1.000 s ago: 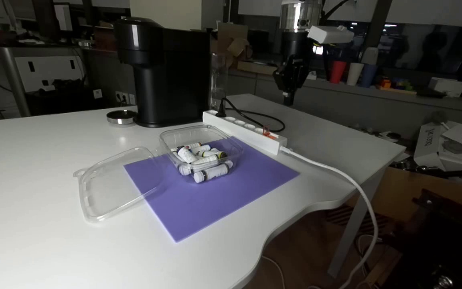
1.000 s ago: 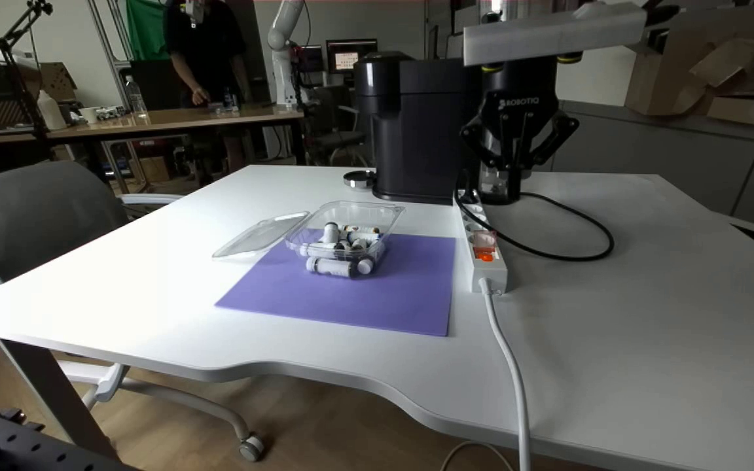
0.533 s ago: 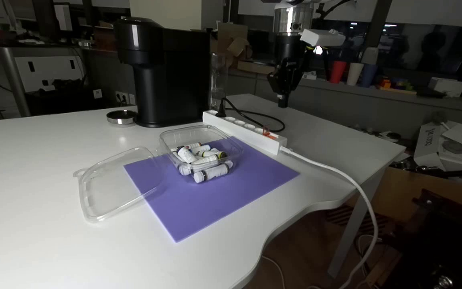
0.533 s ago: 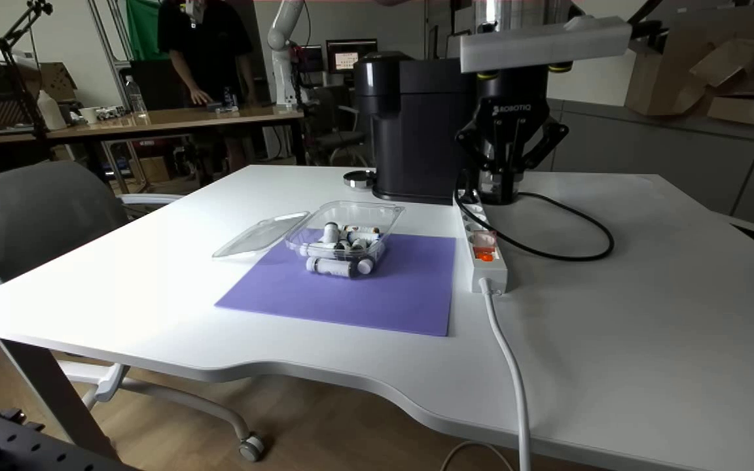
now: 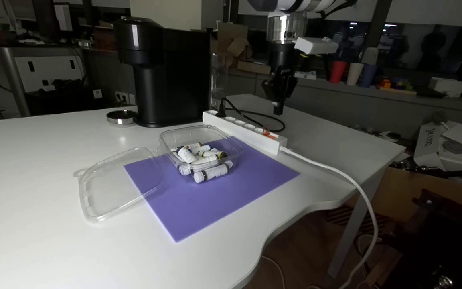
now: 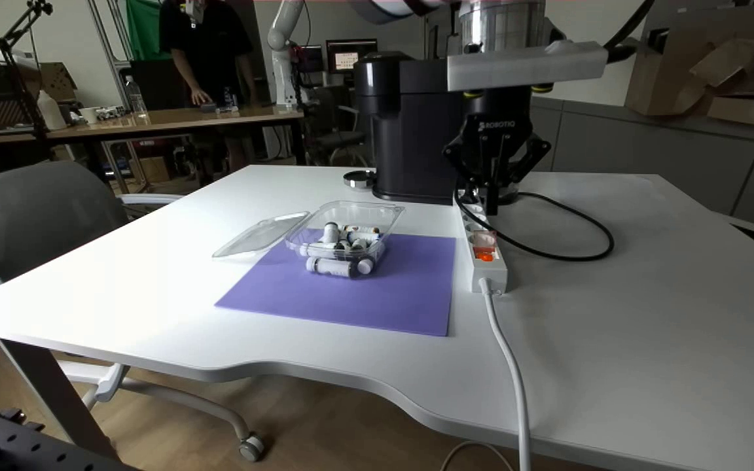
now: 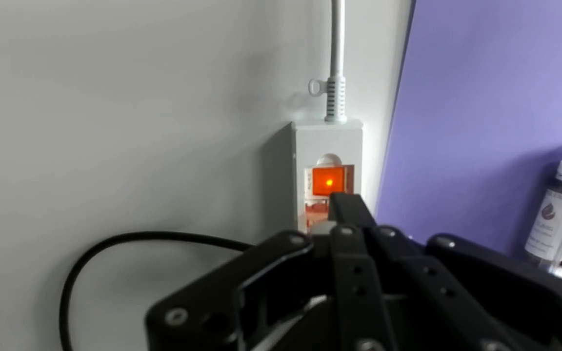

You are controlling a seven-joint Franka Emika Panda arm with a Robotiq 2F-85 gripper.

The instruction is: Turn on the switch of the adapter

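Note:
The adapter is a long white power strip on the table, in both exterior views (image 5: 242,133) (image 6: 489,279) and the wrist view (image 7: 327,141). Its orange switch (image 7: 328,180) is near the white cable end and shows a bright spot; it also appears in both exterior views (image 5: 269,135) (image 6: 484,255). A clear reddish flap (image 6: 484,240) stands beside the switch. My gripper (image 5: 278,109) is shut and empty, pointing down above the strip, apart from it. In the wrist view, the fingertips (image 7: 351,204) overlap the switch's lower edge and hide the strip's far sockets.
A black cable (image 6: 580,258) loops beside the strip from a plug at its far end. A tall black coffee machine (image 6: 416,131) stands behind. A purple mat (image 6: 377,301) holds a clear box (image 6: 311,245) of small bottles. A clear lid (image 5: 114,184) lies beside it.
My gripper has moved down and to the left in both exterior views, closer to the strip. It stays shut. The strip and the other table objects have not moved.

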